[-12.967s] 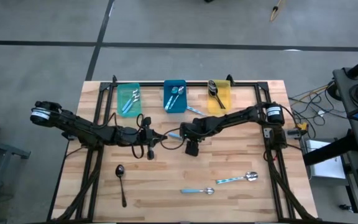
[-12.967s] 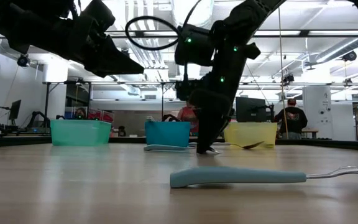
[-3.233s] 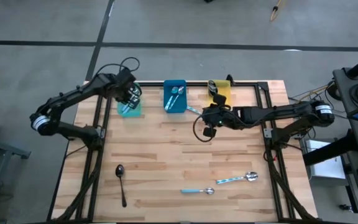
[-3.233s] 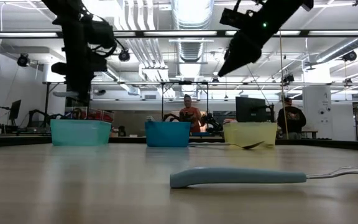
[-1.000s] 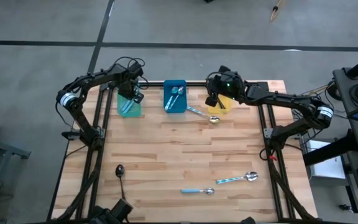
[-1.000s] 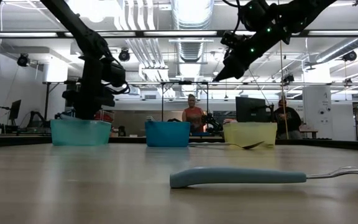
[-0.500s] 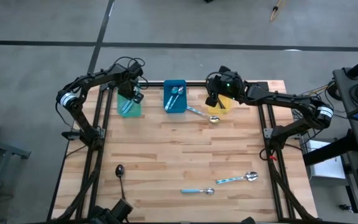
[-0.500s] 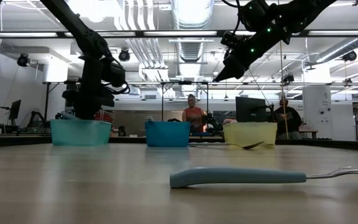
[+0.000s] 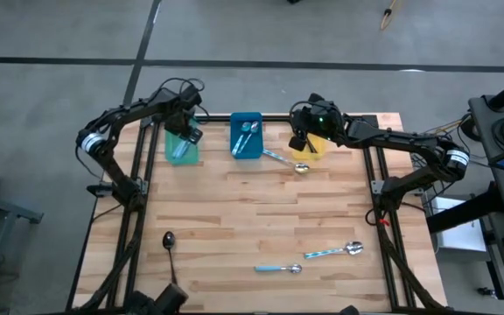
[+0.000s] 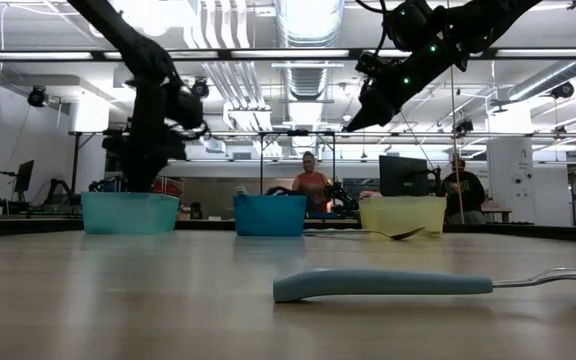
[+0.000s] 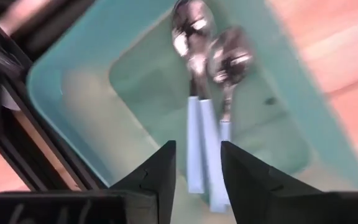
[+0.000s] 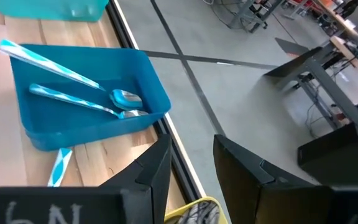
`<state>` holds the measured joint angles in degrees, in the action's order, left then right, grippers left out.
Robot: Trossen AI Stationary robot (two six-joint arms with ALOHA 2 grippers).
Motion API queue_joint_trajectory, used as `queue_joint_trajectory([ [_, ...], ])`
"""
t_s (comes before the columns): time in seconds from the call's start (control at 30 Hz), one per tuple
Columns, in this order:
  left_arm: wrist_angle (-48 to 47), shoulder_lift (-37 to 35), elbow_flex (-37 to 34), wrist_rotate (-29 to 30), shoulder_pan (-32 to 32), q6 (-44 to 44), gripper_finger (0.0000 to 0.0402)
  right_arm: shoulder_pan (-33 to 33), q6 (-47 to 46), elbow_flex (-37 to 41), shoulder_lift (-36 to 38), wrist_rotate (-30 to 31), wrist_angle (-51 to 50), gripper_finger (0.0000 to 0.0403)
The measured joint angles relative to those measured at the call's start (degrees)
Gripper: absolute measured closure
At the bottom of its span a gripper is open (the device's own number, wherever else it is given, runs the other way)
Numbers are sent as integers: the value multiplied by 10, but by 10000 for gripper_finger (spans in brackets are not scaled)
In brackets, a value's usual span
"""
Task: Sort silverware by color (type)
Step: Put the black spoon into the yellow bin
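My left gripper (image 11: 197,149) points down over the teal bin (image 9: 180,147) at the far left and stands open with nothing between its fingers. Below it, three spoons with silver bowls and light-blue handles (image 11: 199,106) lie flat in that bin. My right gripper (image 9: 298,140) hangs open and empty above the yellow bin (image 9: 315,138), slanting down toward the far edge. The blue bin (image 12: 86,106) holds two spoons with blue handles. Loose on the table lie one silver spoon (image 9: 287,162) beside the blue bin, a dark spoon (image 9: 171,254) near left, and two blue-handled spoons (image 9: 332,251) (image 9: 278,268) near right.
The three bins stand in a row along the far edge, against a black frame rail (image 9: 269,116). The middle of the wooden table (image 9: 252,210) carries nothing. In the low view, people (image 10: 311,185) show in the room far behind the bins.
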<state>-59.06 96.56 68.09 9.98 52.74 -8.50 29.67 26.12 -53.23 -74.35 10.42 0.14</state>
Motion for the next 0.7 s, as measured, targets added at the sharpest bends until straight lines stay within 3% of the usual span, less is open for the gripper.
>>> queue_joint_trajectory([
  [0.17, 6, -71, 0, 0, -53, -18, 290, -2, -52, 0, 1, -7, 1, 291],
  [0.37, 15, -182, -31, 0, -183, -104, 290, -24, -142, 0, 5, -93, -9, 291],
  [0.7, -40, -277, -78, 0, -443, -360, 300, -116, -191, 0, 10, -104, -37, 291],
])
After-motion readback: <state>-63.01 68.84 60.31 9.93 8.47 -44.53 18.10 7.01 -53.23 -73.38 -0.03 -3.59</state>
